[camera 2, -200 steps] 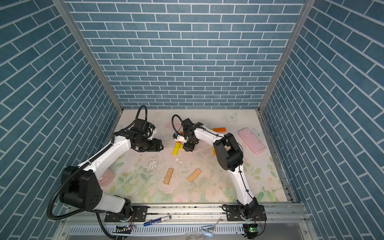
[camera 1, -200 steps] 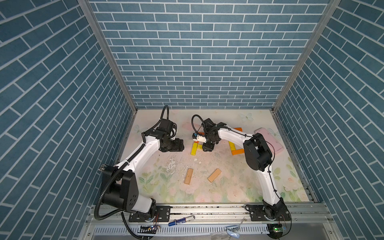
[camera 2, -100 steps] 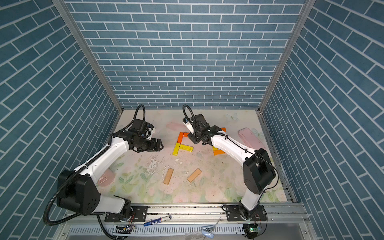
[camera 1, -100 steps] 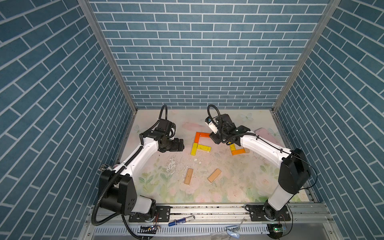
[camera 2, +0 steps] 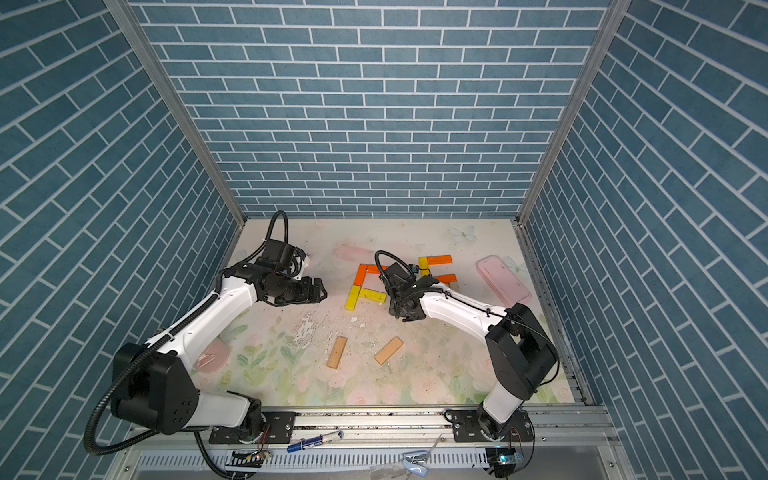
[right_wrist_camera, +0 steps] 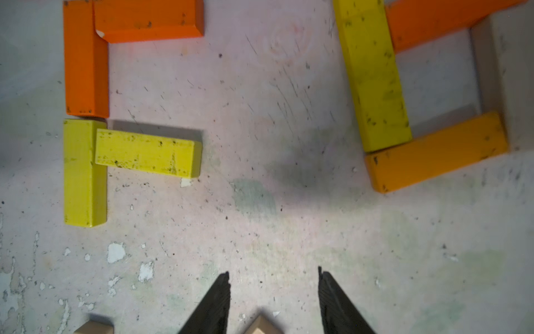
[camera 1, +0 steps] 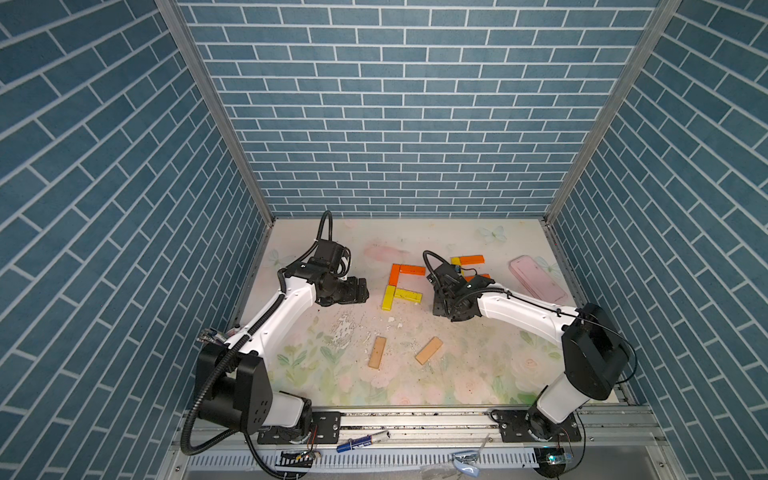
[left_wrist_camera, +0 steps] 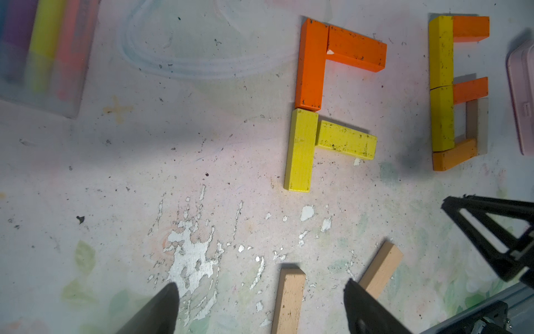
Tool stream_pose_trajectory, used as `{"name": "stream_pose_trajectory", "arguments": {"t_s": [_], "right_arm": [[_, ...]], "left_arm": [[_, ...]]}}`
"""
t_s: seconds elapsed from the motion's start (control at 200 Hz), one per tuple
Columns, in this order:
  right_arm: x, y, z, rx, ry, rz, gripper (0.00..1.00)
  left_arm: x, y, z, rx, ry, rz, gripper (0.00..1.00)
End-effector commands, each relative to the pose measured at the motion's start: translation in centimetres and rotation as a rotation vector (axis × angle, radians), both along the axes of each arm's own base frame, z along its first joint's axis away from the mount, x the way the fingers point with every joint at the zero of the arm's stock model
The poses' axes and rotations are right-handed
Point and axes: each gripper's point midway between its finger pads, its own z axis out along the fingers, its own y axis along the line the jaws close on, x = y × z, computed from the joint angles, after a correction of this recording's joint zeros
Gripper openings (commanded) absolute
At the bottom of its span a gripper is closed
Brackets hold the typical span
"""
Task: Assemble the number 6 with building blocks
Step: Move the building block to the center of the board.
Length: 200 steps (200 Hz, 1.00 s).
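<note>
Two orange and two yellow building blocks lie joined in an F shape at mid table, also clear in the left wrist view. To their right, yellow, orange and tan blocks form a closed loop with an upper bar; my right arm partly hides them in both top views. Two loose tan blocks lie nearer the front. My left gripper hovers left of the F shape, open and empty. Between the two groups my right gripper is open, a tan block's corner below it.
A pink rounded case lies at the right wall. A clear pack of pastel sticks sits to the left of the F shape. The mat has a worn white patch. A pen rests on the front rail.
My right gripper has drawn off the F-shaped group, going right and then toward the front, its jaws narrowing. My left gripper has stayed in place and widened slightly.
</note>
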Motion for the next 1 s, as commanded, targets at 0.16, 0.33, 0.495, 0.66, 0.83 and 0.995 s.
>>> {"name": "stream_pose_trajectory", "arguments": {"t_s": [0.16,0.33,0.495,0.66,0.83,0.995], "right_arm": [[-3.4,0.2,-1.7,0.004,0.148,-0.290,0.53],[-5.4,0.9,-1.8,0.037,0.174,-0.374,0.54],[-7.3,1.3,-2.8,0.058,0.209,-0.442,0.55],[-8.8,1.8,-4.0,0.094,0.254,-0.483,0.55],[-9.7,2.8,-4.6,0.108,0.277,-0.487,0.55],[-10.2,3.3,-5.7,0.119,0.302,-0.504,0.54]], "left_arm": [[-0.2,0.0,0.4,-0.025,-0.012,0.013,0.90],[-0.2,0.0,0.4,-0.027,-0.015,0.016,0.90],[-0.3,0.0,0.5,-0.028,-0.019,0.017,0.91],[-0.3,0.2,0.6,-0.024,-0.029,0.022,0.91],[-0.3,0.1,0.8,-0.032,-0.033,0.018,0.90],[-0.3,0.1,0.8,-0.032,-0.034,0.021,0.91]]}}
